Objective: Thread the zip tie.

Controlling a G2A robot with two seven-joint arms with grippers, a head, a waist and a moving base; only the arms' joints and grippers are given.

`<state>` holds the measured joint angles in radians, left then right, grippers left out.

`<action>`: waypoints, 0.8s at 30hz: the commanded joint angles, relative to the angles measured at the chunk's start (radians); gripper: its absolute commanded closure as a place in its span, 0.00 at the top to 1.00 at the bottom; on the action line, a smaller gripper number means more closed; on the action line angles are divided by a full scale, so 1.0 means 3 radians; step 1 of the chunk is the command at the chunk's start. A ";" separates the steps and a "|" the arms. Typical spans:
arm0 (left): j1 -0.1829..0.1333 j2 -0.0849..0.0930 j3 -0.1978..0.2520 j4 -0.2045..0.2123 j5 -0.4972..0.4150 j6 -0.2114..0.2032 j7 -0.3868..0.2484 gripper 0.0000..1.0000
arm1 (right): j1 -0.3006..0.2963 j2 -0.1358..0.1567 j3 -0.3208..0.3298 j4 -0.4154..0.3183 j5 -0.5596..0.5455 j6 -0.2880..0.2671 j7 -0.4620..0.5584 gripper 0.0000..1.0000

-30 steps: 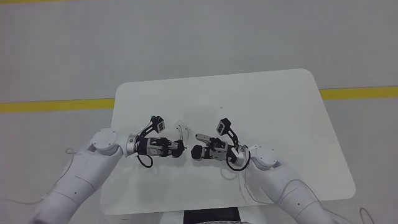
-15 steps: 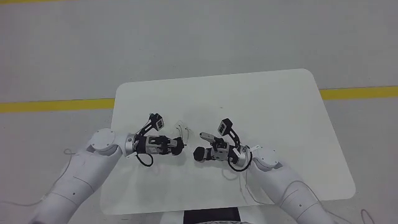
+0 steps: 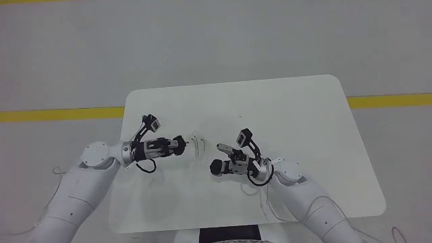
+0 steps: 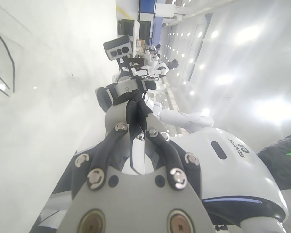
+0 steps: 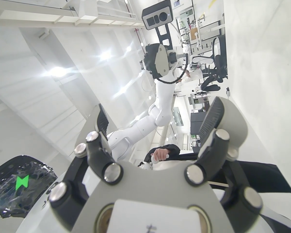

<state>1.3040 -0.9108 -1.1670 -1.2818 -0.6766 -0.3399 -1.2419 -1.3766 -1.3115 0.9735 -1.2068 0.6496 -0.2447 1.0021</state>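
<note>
The zip tie [image 3: 197, 142] lies on the white table [image 3: 290, 108] as thin dark curved lines; in the left wrist view the zip tie [image 4: 13, 73] sits off to one side of my fingers. My left gripper [image 3: 183, 143] is just left of it, its fingers pressed together. In its own view the left gripper [image 4: 135, 99] is shut, and I make out nothing held between the pads. My right gripper [image 3: 212, 167] hovers a little nearer the front edge, right of the tie. The right gripper [image 5: 160, 109] stands wide open and empty.
The two grippers face each other across a small gap. The right arm's gripper [image 4: 121, 93] shows beyond my left fingers. The table's front edge [image 3: 202, 228] is close behind both arms. A yellow floor line [image 3: 61, 114] runs past the table.
My left gripper has pulled back to the left and away from the right gripper, ending beside the zip tie. The right gripper has barely moved. The zip tie stays in place.
</note>
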 commanded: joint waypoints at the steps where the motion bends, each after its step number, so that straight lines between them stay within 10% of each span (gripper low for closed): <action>1: 0.0090 -0.0039 -0.0209 -0.0093 0.0077 0.0000 0.0032 0.00 | 0.0000 0.0000 0.0000 0.0000 0.0000 0.0000 0.0000 1.00; 4: 0.0180 -0.0102 -0.0430 -0.0195 0.0115 0.0000 0.0058 0.00 | 0.0000 0.0000 0.0000 0.0000 0.0000 0.0000 0.0000 1.00; 14: 0.0171 -0.0116 -0.0483 -0.0263 0.0199 0.0000 0.0275 0.00 | 0.0000 0.0000 0.0000 0.0000 0.0000 0.0000 0.0000 1.00; 24: 0.0222 -0.0250 -0.0995 -0.0346 -0.0025 0.0000 0.0352 0.00 | 0.0000 0.0000 0.0000 0.0000 0.0000 0.0000 0.0000 1.00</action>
<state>1.3720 -0.9810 -1.4530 -1.3924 -0.6796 -0.3400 -1.1285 -1.3766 -1.3115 0.9735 -1.2068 0.6496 -0.2447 1.0022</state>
